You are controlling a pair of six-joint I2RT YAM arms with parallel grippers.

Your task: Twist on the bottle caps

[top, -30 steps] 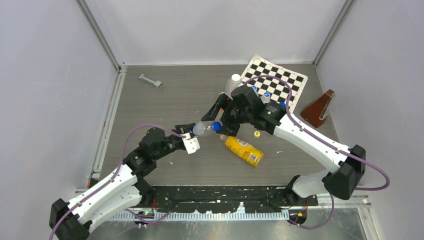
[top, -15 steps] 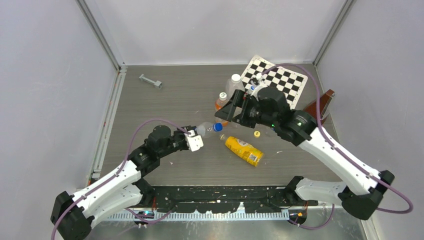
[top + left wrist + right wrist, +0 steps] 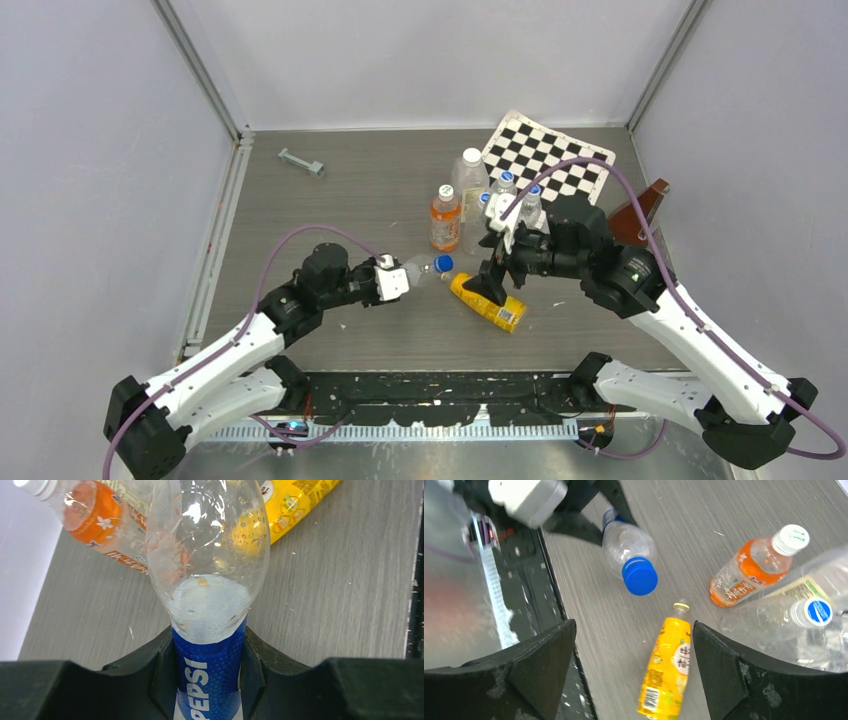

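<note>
My left gripper (image 3: pixel 207 652) is shut on the blue label of the clear Pepsi bottle (image 3: pixel 207 580), which it holds lying sideways well above the table. The blue cap (image 3: pixel 639 575) sits on that bottle's neck (image 3: pixel 443 263). The yellow juice bottle (image 3: pixel 487 302) lies on the table with its neck (image 3: pixel 681 605) uncapped. My right gripper (image 3: pixel 633 630) hangs open over the yellow bottle (image 3: pixel 666 672) with nothing between its fingers; in the top view it (image 3: pixel 492 285) covers part of that bottle. The yellow cap is hidden.
An orange drink bottle with a white cap (image 3: pixel 445 215), a tall clear bottle (image 3: pixel 470 182) and three small clear bottles (image 3: pixel 505 188) stand behind. A checkerboard (image 3: pixel 560 160), a brown wedge (image 3: pixel 635 215) and a metal bar (image 3: pixel 301 161) lie farther back.
My right gripper moved away from the blue cap and swung right and nearer, over the yellow bottle. The left gripper carried the Pepsi bottle slightly right.
</note>
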